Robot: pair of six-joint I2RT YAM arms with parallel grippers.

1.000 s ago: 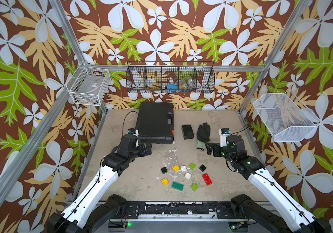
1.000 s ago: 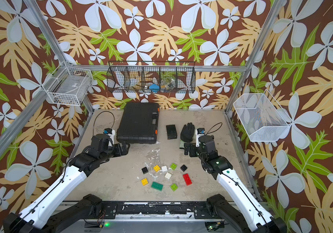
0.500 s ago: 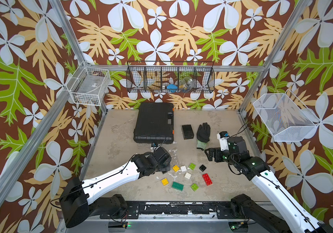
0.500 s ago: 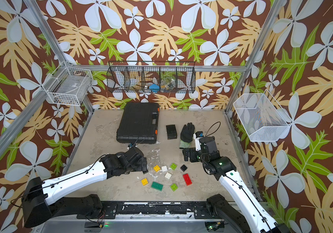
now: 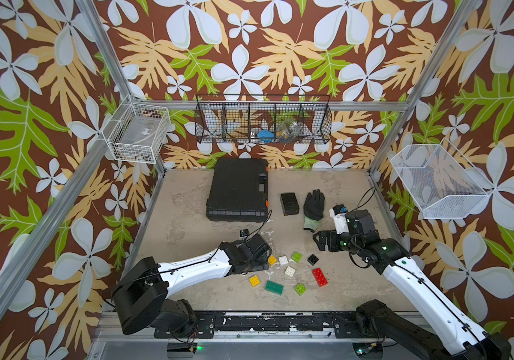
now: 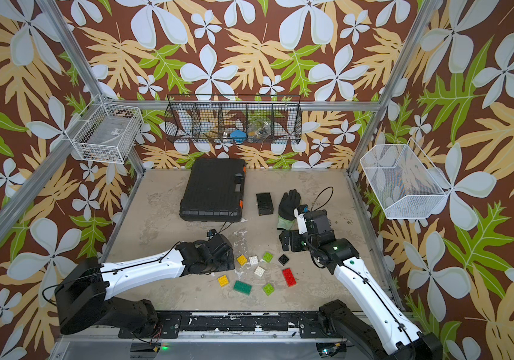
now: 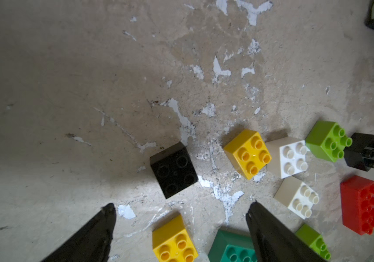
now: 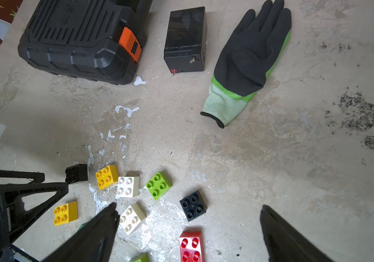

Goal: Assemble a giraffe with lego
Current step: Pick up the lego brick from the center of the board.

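The walls (image 5: 249,46) on three sides carry bold wallpaper: white flowers, tan fronds and green leaves on dark brown. Bare aluminium posts (image 5: 106,53) rise at the back corners, and a crossbar (image 5: 358,106) runs along the back wall. A white wire basket (image 5: 137,134) hangs at the back left corner, a long black wire basket (image 5: 261,118) with compartments hangs on the back wall, and a tilted white mesh basket (image 5: 436,184) hangs on the right wall. The tabletop (image 5: 187,218) is worn beige-grey, with chipped white patches (image 7: 220,70) near the middle and a dark speckled stain (image 8: 358,113). A black rail (image 5: 265,322) edges its front. The light is even and the shadows are soft.
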